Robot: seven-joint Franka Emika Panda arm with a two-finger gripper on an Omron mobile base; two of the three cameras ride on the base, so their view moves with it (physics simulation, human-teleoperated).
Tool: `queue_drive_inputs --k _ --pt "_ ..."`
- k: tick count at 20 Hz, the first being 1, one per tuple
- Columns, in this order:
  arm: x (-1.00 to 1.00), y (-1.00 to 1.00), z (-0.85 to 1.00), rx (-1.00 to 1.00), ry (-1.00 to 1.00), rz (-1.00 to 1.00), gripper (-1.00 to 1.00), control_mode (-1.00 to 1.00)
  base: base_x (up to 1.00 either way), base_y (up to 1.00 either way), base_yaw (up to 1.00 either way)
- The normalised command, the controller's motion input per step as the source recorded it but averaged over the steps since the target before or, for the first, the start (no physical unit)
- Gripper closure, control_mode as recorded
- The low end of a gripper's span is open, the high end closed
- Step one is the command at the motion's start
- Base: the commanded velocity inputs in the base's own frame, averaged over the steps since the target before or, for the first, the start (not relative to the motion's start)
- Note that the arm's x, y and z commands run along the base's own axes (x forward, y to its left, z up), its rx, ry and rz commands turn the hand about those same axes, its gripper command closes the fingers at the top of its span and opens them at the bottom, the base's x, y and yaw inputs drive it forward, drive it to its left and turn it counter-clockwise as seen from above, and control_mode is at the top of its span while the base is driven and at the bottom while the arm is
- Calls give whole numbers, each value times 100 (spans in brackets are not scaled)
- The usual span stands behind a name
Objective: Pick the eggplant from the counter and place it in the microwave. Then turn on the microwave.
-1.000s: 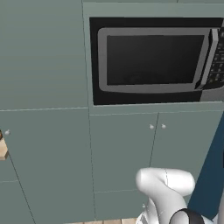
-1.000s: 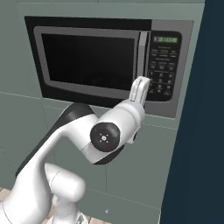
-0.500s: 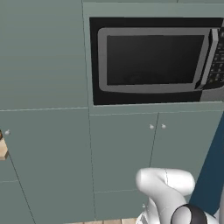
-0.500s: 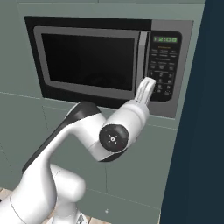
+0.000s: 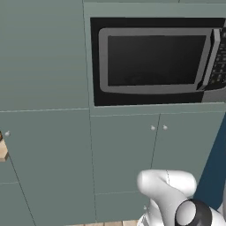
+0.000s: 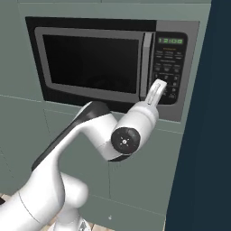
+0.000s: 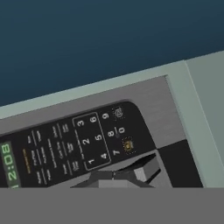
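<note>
With its door shut, the microwave (image 6: pixel 113 63) sits built into the cabinets; the closed, empty gripper (image 6: pixel 158 85) points at the keypad (image 6: pixel 168 76), jaws together to poke a button. Eggplant presumably inside, hidden behind the dark window.

Black built-in microwave (image 6: pixel 108 63): green digit display (image 6: pixel 170 41) reads 12:08. Black button keypad (image 7: pixel 94 141) carries digits 0 to 9. Smaller button labels illegible.
</note>
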Motion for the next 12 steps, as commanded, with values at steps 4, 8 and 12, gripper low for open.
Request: queue_drive_inputs --k 4,8,12 --pt "20 -10 -5 6 -3 0 100 -100 0 0 0" --pt "18 -11 -8 6 -3 0 100 -100 0 0 0" --pt "18 -10 -12 5 -3 0 100 -100 0 0 0"
